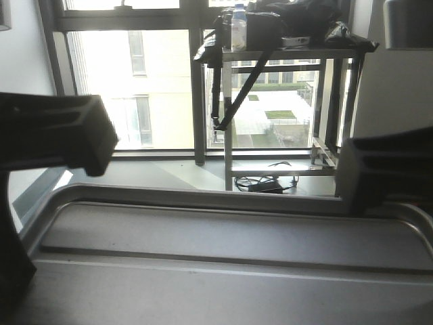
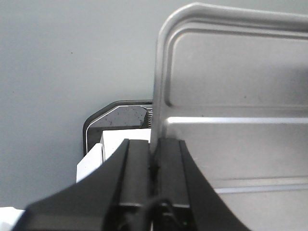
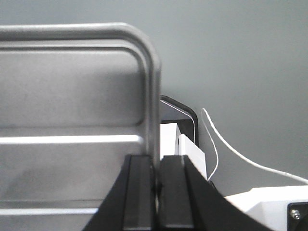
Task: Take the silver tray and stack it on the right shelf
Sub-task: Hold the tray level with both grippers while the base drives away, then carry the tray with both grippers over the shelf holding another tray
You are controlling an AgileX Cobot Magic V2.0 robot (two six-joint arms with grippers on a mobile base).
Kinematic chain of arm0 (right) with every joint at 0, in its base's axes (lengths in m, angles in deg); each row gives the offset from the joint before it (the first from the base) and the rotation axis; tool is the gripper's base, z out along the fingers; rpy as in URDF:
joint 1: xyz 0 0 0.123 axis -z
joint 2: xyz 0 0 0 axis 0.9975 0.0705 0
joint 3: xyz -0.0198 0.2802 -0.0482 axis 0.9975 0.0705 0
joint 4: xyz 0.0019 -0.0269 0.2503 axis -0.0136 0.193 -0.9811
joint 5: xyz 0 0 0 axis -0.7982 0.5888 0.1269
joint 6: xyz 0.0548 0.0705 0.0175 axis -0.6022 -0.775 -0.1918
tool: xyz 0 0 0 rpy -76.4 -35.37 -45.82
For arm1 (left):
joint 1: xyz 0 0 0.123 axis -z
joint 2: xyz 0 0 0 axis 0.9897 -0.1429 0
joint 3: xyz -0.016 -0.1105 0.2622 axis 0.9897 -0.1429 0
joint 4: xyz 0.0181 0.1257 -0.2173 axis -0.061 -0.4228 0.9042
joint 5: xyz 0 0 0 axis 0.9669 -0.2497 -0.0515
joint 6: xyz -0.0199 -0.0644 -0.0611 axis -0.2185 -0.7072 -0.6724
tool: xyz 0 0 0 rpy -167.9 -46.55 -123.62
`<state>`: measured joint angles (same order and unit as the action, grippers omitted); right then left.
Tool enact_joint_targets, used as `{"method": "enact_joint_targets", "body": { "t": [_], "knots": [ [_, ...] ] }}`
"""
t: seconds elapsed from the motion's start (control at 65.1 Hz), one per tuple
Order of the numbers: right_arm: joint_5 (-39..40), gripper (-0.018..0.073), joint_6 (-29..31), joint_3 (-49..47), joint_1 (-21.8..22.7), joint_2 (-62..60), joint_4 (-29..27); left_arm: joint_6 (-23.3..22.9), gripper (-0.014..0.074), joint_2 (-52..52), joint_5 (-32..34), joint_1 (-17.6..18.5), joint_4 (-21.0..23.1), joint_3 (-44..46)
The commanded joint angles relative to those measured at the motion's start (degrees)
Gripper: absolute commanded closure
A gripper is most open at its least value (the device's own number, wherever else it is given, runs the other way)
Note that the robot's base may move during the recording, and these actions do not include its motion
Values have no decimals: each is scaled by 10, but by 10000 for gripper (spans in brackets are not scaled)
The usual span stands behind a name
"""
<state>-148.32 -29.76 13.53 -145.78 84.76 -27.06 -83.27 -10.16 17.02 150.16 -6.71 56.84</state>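
Observation:
The silver tray (image 1: 223, 237) fills the lower half of the front view, held level with its ridged bottom up toward the camera. My left gripper (image 1: 101, 145) is shut on the tray's left rim. In the left wrist view the black fingers of that gripper (image 2: 154, 144) pinch the rim of the tray (image 2: 236, 96). At the other end my right gripper (image 1: 348, 179) is shut on the right rim. Its wrist view shows the gripper (image 3: 156, 159) clamped on the tray's edge (image 3: 72, 96). The right shelf is out of view.
A large window lies ahead. Before it stands a steel-framed table (image 1: 284, 54) carrying a bottle (image 1: 238, 27) and a black bag (image 1: 284, 20), with cables (image 1: 267, 181) on the floor under it. Grey floor lies below the tray. A white cable (image 3: 231, 149) trails beside my right wrist.

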Motion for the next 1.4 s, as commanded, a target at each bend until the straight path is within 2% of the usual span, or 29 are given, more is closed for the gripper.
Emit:
{"method": "enact_joint_targets", "body": {
  "t": [0.0, 1.383],
  "knots": [
    [-129, 490, 3, -8, 2, -12, 39, -2, 697, 13, -75, 0, -39, 9],
    [-130, 490, 3, -8, 2, -12, 39, -2, 697, 13, -75, 0, -39, 9]
  ]
}}
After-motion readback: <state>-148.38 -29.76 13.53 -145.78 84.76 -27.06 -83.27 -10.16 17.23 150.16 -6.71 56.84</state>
